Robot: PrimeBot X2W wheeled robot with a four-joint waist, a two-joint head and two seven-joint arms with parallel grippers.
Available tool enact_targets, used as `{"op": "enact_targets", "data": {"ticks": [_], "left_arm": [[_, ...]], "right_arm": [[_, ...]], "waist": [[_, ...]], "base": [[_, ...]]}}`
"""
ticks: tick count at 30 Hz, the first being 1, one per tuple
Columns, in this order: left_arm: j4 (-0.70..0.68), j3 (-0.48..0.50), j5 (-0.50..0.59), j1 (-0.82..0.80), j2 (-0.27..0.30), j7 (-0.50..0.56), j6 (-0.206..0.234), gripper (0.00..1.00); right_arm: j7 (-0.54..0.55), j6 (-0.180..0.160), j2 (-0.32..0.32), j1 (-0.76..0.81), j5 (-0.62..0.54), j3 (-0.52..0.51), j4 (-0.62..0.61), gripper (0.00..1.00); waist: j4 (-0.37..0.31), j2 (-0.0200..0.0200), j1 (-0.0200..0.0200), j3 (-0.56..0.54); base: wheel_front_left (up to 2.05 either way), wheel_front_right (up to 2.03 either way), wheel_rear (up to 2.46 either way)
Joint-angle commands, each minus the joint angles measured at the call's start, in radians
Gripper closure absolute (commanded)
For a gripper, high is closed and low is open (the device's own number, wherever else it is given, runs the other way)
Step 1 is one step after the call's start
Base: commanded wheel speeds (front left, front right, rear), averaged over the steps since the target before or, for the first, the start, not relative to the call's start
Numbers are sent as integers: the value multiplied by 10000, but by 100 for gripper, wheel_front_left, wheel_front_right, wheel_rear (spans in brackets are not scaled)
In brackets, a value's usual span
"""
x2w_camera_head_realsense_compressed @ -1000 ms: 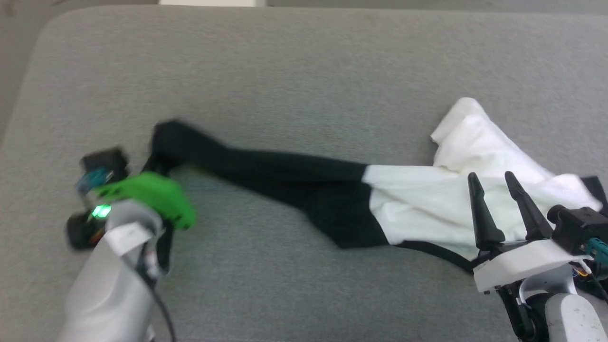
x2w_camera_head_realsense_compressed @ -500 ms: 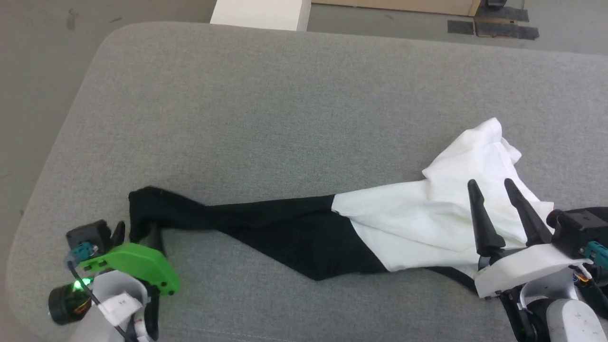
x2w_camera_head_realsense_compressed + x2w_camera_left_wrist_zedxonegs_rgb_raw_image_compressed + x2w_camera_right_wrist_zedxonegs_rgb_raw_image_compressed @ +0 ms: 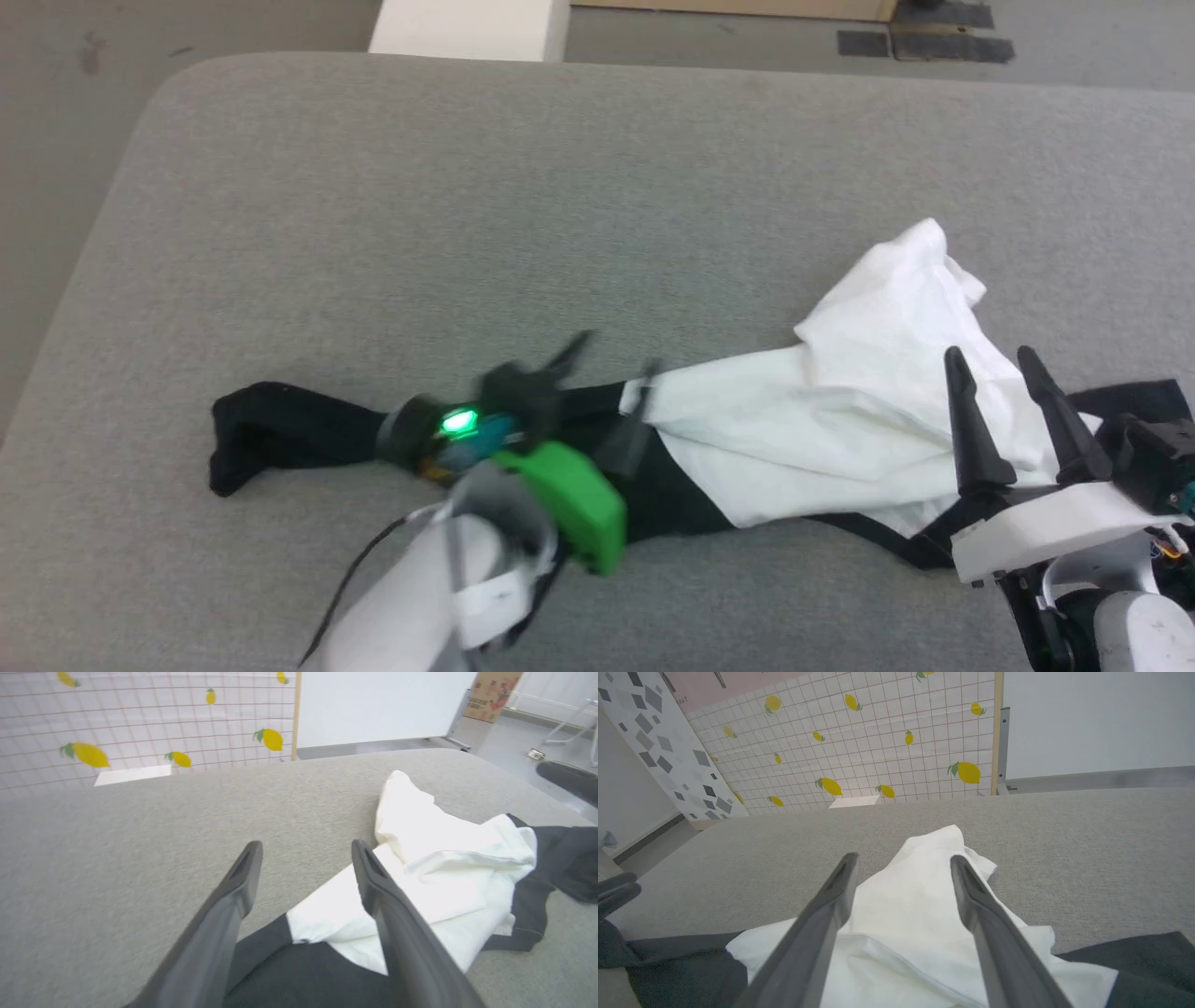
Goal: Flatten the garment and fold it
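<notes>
The garment (image 3: 840, 420) lies stretched in a crumpled band across the grey table (image 3: 467, 187). Its black sleeve (image 3: 280, 434) trails to the left and its white body is bunched at the right. My left gripper (image 3: 616, 359) hovers open over the seam where black meets white, holding nothing. In the left wrist view the left gripper (image 3: 306, 847) has its jaws spread above the garment (image 3: 444, 858). My right gripper (image 3: 990, 359) stands open over the white body's near right part. The right wrist view shows the right gripper (image 3: 902, 858) with white cloth (image 3: 915, 891) between and beneath its fingers, untouched.
A white box (image 3: 467, 28) stands on the floor beyond the table's far edge, with dark floor mats (image 3: 924, 42) farther right. The table's rounded corner (image 3: 159, 84) is at the far left. A lemon-patterned panel (image 3: 878, 742) stands behind the table.
My left gripper opened, let go of the black sleeve end and swung right to the garment's middle. The sleeve now lies on the table. The camera shifted; the right gripper kept its place.
</notes>
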Motion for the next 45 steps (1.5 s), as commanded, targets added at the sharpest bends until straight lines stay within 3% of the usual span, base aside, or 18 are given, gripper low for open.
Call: {"op": "enact_targets", "data": {"ticks": [1,4,8,14,23,24,25,26,31,36,45], "left_arm": [[244,-309,174,-475,-139,188,-334,0],[934,-996,331,-1239,-473,660,-1086,0],[1806,-1593,372,-2084,-806,1134,-1712,0],[2924,-2239,209,-3141,-1099,1760,-2036,0],[4464,-3745,-277,-4847,-1216,2787,-2138,0],[4493,-3876,-464,-4921,-1231,2815,-2138,44],[4493,-3986,-606,-4979,-1238,2823,-2139,64],[4486,-4115,-760,-5053,-1232,2817,-2139,100],[4364,-4342,-1193,-5386,-1088,2330,-2140,100],[4196,-3725,-1378,-6020,-779,1446,-2081,100],[4667,-2258,-1045,-7657,1433,326,-1383,100]], "right_arm": [[-66,-15,5,-22,38,-27,-109,0],[-111,-15,5,-68,55,-106,-192,0],[-205,-15,5,-91,147,-145,-174,0],[-421,-15,5,-155,362,-25,-18,0],[-845,-15,5,-437,641,358,504,0],[-886,-15,5,-454,660,375,561,0],[-916,-15,5,-465,671,375,605,0],[-952,-15,5,-471,678,373,649,0],[-1021,-15,5,-489,670,319,772,0],[-996,-15,5,-560,620,292,763,0],[-912,-15,5,-720,586,583,657,0]], "waist": [[-326,0,0,220],[-713,0,0,434],[-1230,0,0,720],[-1884,0,0,1096],[-2625,0,0,1534],[-2661,0,0,1548],[-2678,0,0,1558],[-2693,0,0,1566],[-2659,0,0,1556],[-2460,0,0,1551],[-2401,0,0,1879]], "base": [[0,0,0],[0,0,0],[0,0,0],[0,0,0],[0,0,0],[0,0,0],[0,0,0],[0,0,0],[0,0,0],[0,0,0],[0,0,0]]}}
